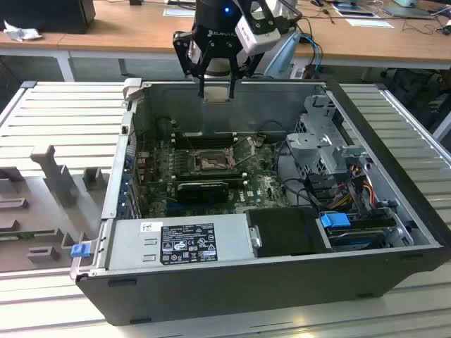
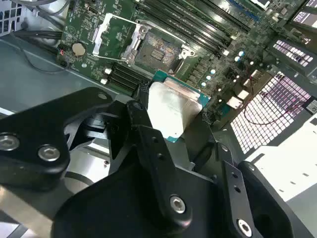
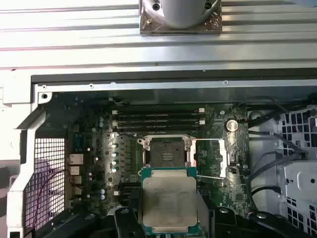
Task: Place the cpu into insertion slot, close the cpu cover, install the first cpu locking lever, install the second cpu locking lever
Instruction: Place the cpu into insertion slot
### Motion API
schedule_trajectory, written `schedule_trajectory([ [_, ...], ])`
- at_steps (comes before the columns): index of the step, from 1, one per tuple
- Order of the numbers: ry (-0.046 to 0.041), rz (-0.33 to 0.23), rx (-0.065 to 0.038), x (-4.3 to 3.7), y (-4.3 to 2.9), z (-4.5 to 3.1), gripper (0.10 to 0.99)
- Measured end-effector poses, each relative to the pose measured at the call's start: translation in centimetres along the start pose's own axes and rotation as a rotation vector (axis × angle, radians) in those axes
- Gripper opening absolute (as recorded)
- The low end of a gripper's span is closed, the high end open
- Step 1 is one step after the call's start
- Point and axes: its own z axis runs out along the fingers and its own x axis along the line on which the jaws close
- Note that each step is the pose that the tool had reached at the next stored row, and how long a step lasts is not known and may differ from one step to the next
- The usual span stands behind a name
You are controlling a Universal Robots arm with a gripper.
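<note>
From here I see a bench of pale grey metal slats [image 1: 63, 113] carrying everything. The open dark computer case [image 1: 268, 285] sits directly on it, taking up the exterior view from well left of the centre out to 3 o'clock. At 9 o'clock, just beside the case, a grey moulded fixture [image 1: 42, 211] with upright blocks lies on the slats. More slats show at 10 and 2 o'clock.

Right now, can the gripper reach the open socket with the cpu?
Probably yes: the gripper holds the cpu above the case, the cpu cover is swung open, and the socket looks bare.
</note>
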Motion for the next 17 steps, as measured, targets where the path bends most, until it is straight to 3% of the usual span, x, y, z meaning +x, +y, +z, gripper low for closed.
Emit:
schedule_trajectory([
  [17,-0.0124,0.138,-0.003,0.05,-0.01,0.14,0.529],
])
